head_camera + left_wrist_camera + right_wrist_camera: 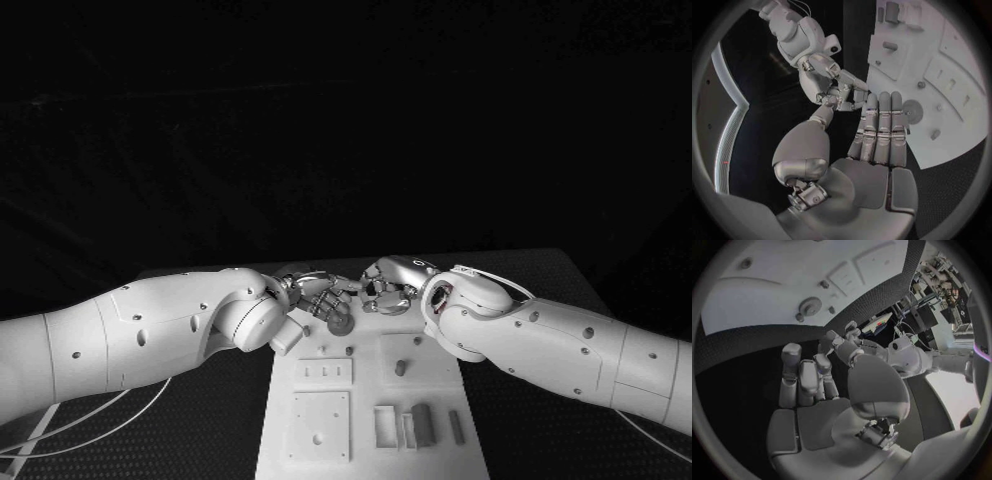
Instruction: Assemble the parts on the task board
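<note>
Meeting fingertip to fingertip at the centre of the head view, the left hand (315, 290) and right hand (389, 284) hover above the board's (325, 440) far end, likely passing a part; whether either holds one, I cannot tell. A gear (340, 323) lies on the board just below them.

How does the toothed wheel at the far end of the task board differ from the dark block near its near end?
The toothed wheel is round with teeth on its rim; the dark block is rectangular with plain sides. The toothed wheel lies flat, and so does the dark block. Both are grey parts resting on the white task board.
</note>
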Controlling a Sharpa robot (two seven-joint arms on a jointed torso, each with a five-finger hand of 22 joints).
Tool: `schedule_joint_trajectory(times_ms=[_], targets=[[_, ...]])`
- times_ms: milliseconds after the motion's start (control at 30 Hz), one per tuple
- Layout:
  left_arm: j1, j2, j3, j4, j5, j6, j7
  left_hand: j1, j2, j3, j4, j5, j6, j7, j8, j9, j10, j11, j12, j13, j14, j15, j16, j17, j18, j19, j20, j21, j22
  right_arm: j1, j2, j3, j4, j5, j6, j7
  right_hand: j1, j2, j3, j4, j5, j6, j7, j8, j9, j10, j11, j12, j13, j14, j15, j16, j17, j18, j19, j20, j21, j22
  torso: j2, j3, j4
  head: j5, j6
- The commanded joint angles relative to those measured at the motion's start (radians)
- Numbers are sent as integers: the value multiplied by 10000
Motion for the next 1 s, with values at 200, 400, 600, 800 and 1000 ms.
schedule_joint_trajectory(times_ms=[200, 400, 600, 800, 1000], targets=[[8, 110, 6, -4, 118, 114, -42, -17, 129, 5, -86, -5, 24, -41, -12, -12, -24, -15, -15, 100, -2, -24, -65, 131, 53, -6, -45, -51, 33, 0, 91, 2, 17, -44, 147, -175, 87, 7, -3, -10, 37, 459, 238, 113, 235, -59, -26, -2, -36, -53, -51, -31, -27, 476, -20, -27, 3, 192, 12, 5, -20, -1, -17], [9, 126, 7, -7, -95, 257, -236, 32, 187, 23, -175, -6, 86, -64, 4, -9, -15, -27, -10, 168, 13, -39, -72, 220, 34, -2, -65, -55, 57, 0, 103, 2, 78, -44, 75, -222, 91, 7, -6, -9, 37, 459, 238, 112, 237, -58, -27, -1, -40, -59, -53, -35, -42, 476, -21, -28, 3, 191, 0, 10, -2, -8, -32], [5, 247, -14, -26, -115, 251, -448, 68, 255, 47, -233, -6, 133, -81, 14, -8, 8, -42, 1, 226, 42, -55, -76, 293, 19, 12, -81, -52, 80, 0, 64, 2, 114, -44, 70, -259, 97, -4, -13, -10, 37, 463, 235, 113, 241, -48, -29, 7, -42, -56, -55, -39, -45, 476, -20, -29, 3, 190, -7, 4, 14, 8, -49], [4, 325, -34, -62, 16, 18, -339, -45, 304, 30, -196, -6, 155, -86, 7, -15, 12, -46, -2, 279, 57, -63, -97, 359, -1, 15, -93, -62, 94, 0, 31, 2, 241, -44, 124, -255, 102, -7, -17, -9, 37, 468, 233, 114, 246, -42, -32, 11, -47, -56, -58, -43, -55, 476, -19, -31, 4, 188, 1, 11, -3, 22, -50], [4, 369, -34, -65, 67, 9, -350, -30, 366, 62, -208, -6, 169, -93, 4, -18, 16, -53, -4, 310, 73, -76, -109, 396, -5, 8, -105, -74, 100, -2, 33, 2, 339, -44, 86, -276, 108, -11, -22, -9, 37, 473, 231, 115, 250, -41, -34, 12, -56, -53, -60, -45, -58, 476, -17, -33, 4, 187, 1, 27, -23, 35, -51]])
